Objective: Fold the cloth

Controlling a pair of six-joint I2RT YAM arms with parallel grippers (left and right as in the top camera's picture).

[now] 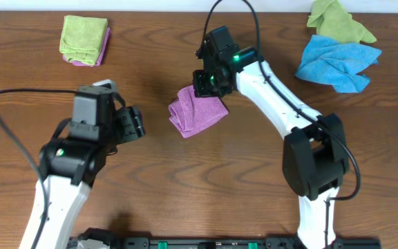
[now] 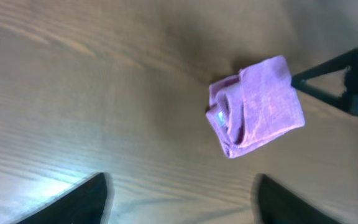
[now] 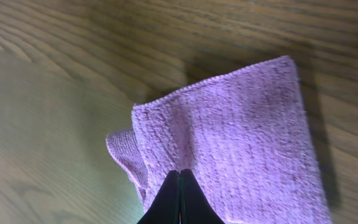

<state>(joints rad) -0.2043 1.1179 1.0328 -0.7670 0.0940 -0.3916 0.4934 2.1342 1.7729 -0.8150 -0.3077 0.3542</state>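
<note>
The purple cloth (image 1: 195,114) lies folded into a small bundle at the middle of the wooden table. My right gripper (image 1: 210,91) is shut above it; in the right wrist view the closed fingertips (image 3: 180,172) hover over the cloth (image 3: 241,137), which casts a shadow on the wood behind it. My left gripper (image 1: 138,123) is open and empty, a short way left of the cloth. In the left wrist view its two fingers (image 2: 182,180) are spread wide, with the cloth (image 2: 257,106) ahead and to the right.
A lime green cloth (image 1: 83,34) lies on a pink-purple cloth (image 1: 97,57) at the far left. A bright blue cloth (image 1: 337,62) and a light green cloth (image 1: 337,21) lie at the far right. A black cable (image 1: 9,124) loops at the left.
</note>
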